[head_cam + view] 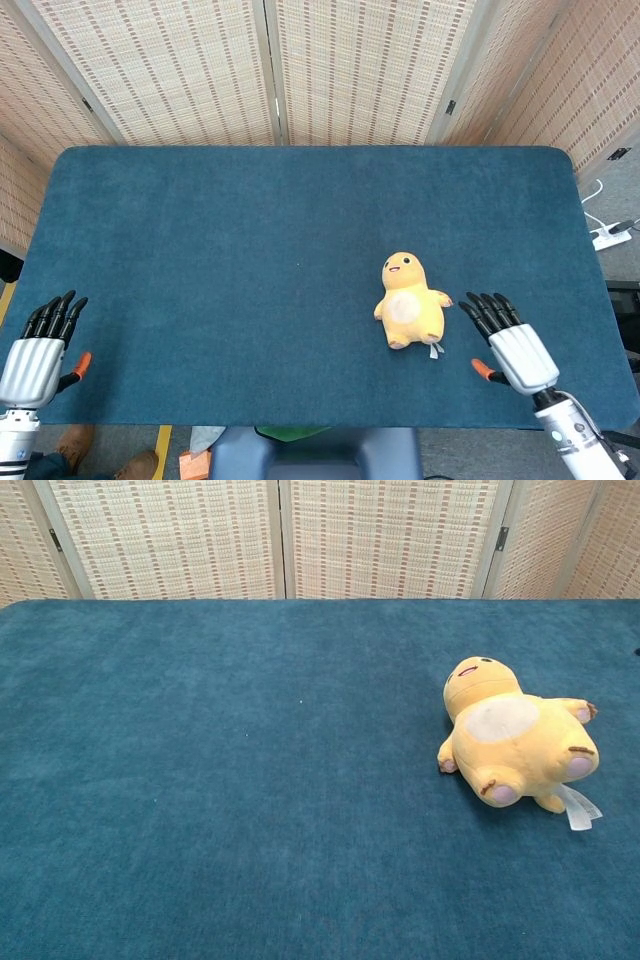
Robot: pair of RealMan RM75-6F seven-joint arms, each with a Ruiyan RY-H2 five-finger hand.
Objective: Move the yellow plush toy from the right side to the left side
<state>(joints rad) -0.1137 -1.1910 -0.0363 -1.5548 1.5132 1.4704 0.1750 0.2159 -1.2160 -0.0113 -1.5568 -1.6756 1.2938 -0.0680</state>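
The yellow plush toy (409, 303) lies on its back on the right half of the blue table (220, 250), head pointing away from me; the chest view shows the toy (515, 738) with its white belly up and a small tag at its foot. My right hand (508, 343) hovers just right of the toy, fingers spread, holding nothing and a short gap from the plush. My left hand (40, 345) stays at the table's front left corner, fingers extended and empty. Neither hand appears in the chest view.
Woven folding screens (330, 70) stand behind the table's far edge. A white power strip (610, 237) lies on the floor beyond the right edge. A dark chair or base (315, 453) sits below the front edge.
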